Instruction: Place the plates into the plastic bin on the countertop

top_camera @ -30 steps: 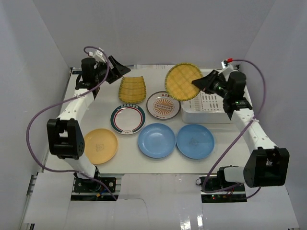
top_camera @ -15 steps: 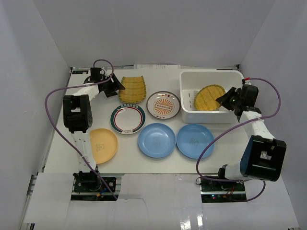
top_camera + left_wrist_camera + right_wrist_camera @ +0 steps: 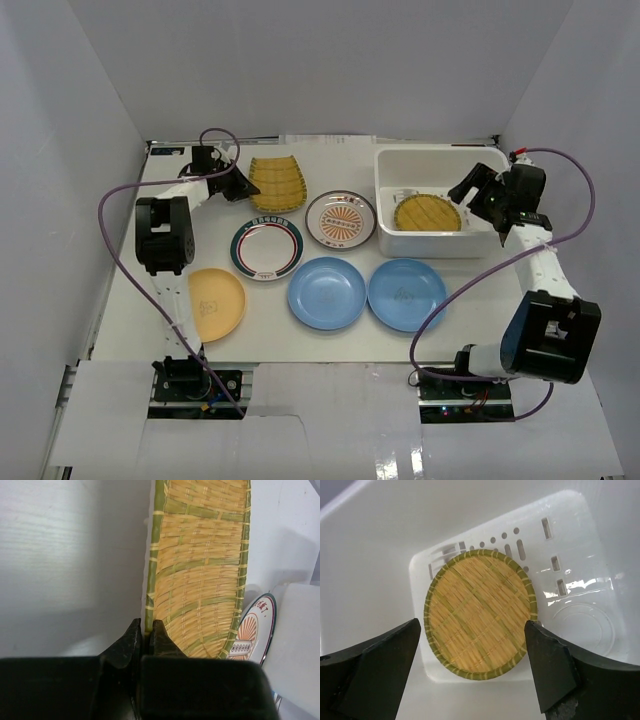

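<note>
1. A pale grey back wall (image 3: pixel 320 60) is seen at 12 o'clock in the top view
2. A left wall (image 3: pixel 50 200) is set at 9 o'clock, a right wall (image 3: pixel 600 100) at 3 o'clock
3. A glossy white panel (image 3: pixel 330 425) is laid along 6 o'clock
4. A metal rail (image 3: pixel 68 385) is glimpsed at 7 o'clock
</note>
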Motion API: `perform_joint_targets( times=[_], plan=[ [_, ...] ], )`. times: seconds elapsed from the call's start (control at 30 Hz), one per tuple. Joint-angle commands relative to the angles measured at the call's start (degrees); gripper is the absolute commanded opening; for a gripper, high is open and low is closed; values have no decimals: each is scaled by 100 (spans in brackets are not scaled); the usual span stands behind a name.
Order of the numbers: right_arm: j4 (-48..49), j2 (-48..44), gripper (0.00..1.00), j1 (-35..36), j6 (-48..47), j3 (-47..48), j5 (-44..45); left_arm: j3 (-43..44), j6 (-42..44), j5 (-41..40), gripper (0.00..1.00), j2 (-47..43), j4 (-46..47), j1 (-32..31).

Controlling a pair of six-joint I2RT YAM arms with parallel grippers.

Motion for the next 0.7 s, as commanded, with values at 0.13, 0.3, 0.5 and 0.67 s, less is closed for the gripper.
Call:
perform_joint_targets(
  times=[0.13, 0.3, 0.5, 0.67],
  plan=[
    [-139, -734, 90, 897, -209, 709, 99, -974, -816, 181, 0, -1840, 1225, 250],
    [456, -1025, 90, 2337, 133, 658, -674, -1518, -1229, 753, 0, -3077, 1727, 101],
    [1468, -674, 90, 3543, 889, 604, -1343, -3021, -1528, 1227, 0, -4143, 2315, -558],
    [1627, 2, 90, 3896, 1003, 789, -1608, -3795, -1897, 1755, 0, -4601, 2974, -980]
  ],
)
